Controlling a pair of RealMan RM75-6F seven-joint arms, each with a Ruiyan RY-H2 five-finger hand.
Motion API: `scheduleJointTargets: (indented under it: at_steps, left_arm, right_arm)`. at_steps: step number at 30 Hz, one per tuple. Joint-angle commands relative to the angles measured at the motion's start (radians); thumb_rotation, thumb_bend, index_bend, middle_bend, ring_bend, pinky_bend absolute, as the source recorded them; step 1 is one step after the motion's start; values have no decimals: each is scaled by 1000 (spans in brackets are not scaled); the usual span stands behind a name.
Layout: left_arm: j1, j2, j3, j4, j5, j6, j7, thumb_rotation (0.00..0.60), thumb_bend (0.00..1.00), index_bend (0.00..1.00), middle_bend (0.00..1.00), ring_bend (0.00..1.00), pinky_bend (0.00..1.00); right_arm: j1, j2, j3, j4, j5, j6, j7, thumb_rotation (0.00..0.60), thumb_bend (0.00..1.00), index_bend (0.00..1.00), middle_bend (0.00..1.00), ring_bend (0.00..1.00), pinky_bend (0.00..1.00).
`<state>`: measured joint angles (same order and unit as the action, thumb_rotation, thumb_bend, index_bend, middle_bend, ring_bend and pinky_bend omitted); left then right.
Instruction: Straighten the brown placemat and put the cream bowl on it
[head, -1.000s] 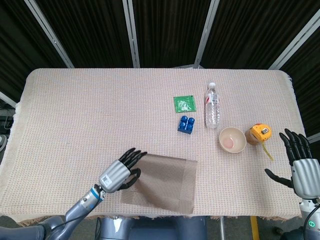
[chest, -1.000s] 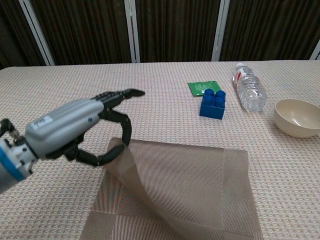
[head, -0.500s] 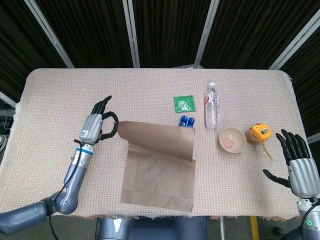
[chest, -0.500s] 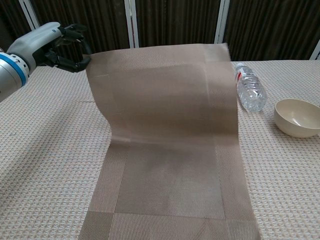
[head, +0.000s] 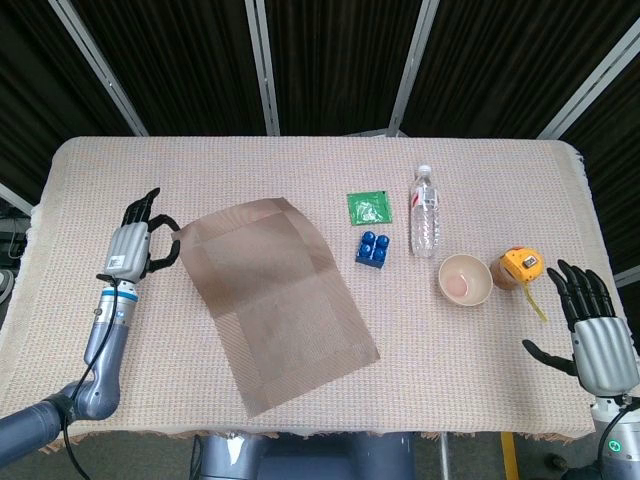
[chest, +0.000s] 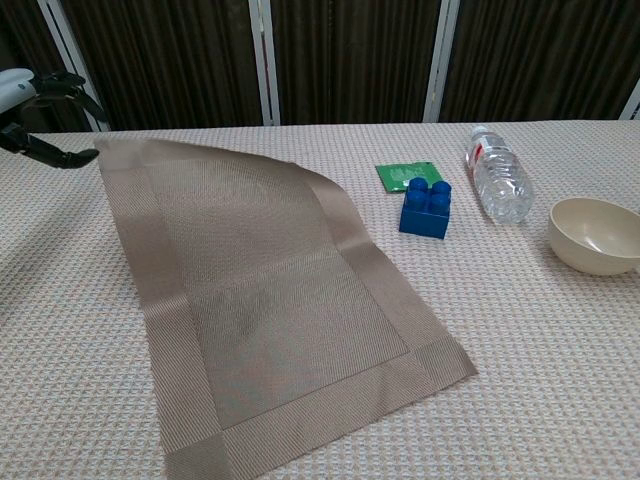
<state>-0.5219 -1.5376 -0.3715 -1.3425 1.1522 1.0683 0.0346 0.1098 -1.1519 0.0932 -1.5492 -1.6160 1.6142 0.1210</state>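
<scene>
A: Where is the brown placemat seen?

B: It is spread open on the counter, left of centre in the head view, turned askew so that its long sides are skewed against the counter's edges. One corner, at about ten o'clock from its middle, is at the left hand. In the chest view that corner is seen raised a little, and the far edge toward one o'clock is curled up slightly.

A: How are the left hand's fingers placed?

B: The thumb and a finger are open at the mat's corner; the rest are extended upward.

A: And the cream bowl?

B: It is found upright on the counter, at three o'clock from the placemat and well apart from it. A yellow tape measure is set just beside it at three o'clock, and a clear water bottle is laid on its side near it at eleven o'clock.

A: What of the right hand?

B: It is held at the counter's right edge, fingers spread, with nothing gripped.

A: What else is seen?

B: A blue block and a green packet are seen between the placemat and the bottle, the packet at twelve o'clock from the block.
</scene>
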Motion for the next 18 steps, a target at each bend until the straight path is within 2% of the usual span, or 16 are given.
scheduleJointTargets:
  at_steps: [1,6,10,13,18]
  left_arm:
    - [45,68,32,-88,3,52,64,600,0,0,0,0,0]
    - [131,165,86,-235,50,168,120,600,0,0,0,0,0]
    - [216,254,145,-359,78,256,169,600,0,0,0,0,0]
    - [279,318,199,-424,128,325,188,600,0,0,0,0,0]
    - [330,386,236,-493,177,392,217,600,0,0,0,0,0]
  right_arm:
    - [1,0,-9,2,-12,-6,-2,600,0,15,0,0,0]
    - [13,-14,-50,15,-87,-21,-39,600,0,29,0,0,0]
    - [27,-41,-106,39,-181,-53,-110,600,0,56,0,0,0]
    - [52,-77,-146,64,-239,-117,-176,600,0,66,0,0,0]
    - [121,-100,-168,50,-294,-239,-263,600,0,76,0,0,0]
